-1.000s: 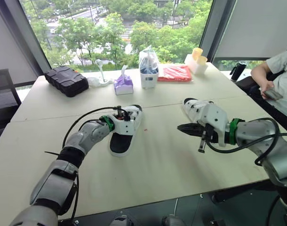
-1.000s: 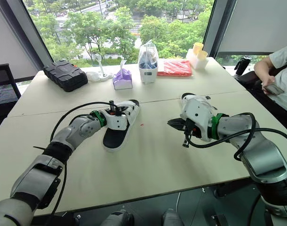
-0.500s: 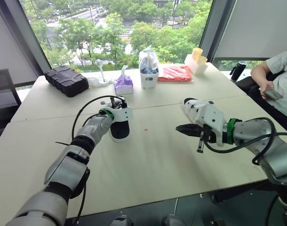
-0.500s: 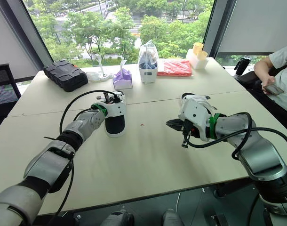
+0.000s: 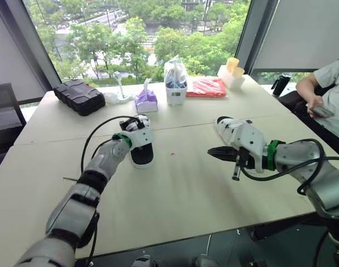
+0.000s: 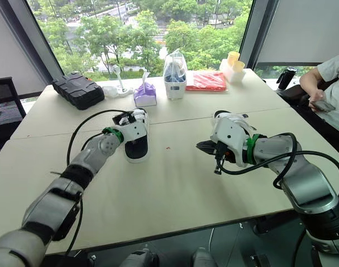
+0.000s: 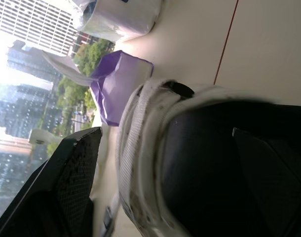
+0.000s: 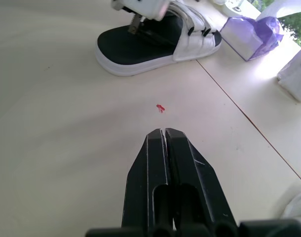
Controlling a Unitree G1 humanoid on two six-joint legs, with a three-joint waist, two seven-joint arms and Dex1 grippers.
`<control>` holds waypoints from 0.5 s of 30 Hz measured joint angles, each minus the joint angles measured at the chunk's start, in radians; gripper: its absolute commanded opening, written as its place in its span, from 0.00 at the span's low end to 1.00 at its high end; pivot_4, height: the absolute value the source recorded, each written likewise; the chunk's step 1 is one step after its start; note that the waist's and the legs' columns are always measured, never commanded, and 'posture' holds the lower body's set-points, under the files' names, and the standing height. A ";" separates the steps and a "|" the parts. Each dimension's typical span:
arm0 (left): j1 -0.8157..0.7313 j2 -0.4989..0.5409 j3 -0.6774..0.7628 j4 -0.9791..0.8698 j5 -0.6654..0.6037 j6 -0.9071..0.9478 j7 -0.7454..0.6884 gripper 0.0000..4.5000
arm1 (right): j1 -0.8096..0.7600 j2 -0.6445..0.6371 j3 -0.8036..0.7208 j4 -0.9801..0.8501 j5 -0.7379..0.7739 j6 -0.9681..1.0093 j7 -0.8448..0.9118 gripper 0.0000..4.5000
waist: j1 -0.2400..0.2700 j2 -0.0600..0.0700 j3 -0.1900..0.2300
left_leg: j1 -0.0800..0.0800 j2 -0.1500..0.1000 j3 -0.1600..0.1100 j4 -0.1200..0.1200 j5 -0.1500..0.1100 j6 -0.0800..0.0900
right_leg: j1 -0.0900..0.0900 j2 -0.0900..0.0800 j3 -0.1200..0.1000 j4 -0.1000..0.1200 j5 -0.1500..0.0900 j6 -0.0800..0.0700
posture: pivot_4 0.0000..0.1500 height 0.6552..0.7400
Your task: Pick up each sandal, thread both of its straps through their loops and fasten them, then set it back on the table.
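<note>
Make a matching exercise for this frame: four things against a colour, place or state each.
Things:
1. sandal
2. tissue box
3. case
4. right claw

Descriptions:
a. shut
b. purple
c. black, at the far left corner of the table
d. white straps, black sole

Pairs: 1-d, 2-b, 3-c, 4-a.

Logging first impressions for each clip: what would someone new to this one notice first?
The left gripper is at a black-and-white sandal lying sole-down left of centre on the table, not far from a purple tissue box. To the right, the right gripper hovers over bare table with its fingers shut, holding nothing. A person's arm shows at the far right edge.
</note>
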 measured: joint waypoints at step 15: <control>0.334 -0.003 0.219 -0.814 -0.577 0.685 -0.443 0.98 | -0.028 0.000 0.021 0.079 -0.018 -0.059 0.020 0.00 | -0.008 -0.001 0.001 | 0.000 0.001 0.000 0.001 0.000 0.000 | -0.001 0.001 0.000 0.000 0.000 -0.001 | 1.00 1.00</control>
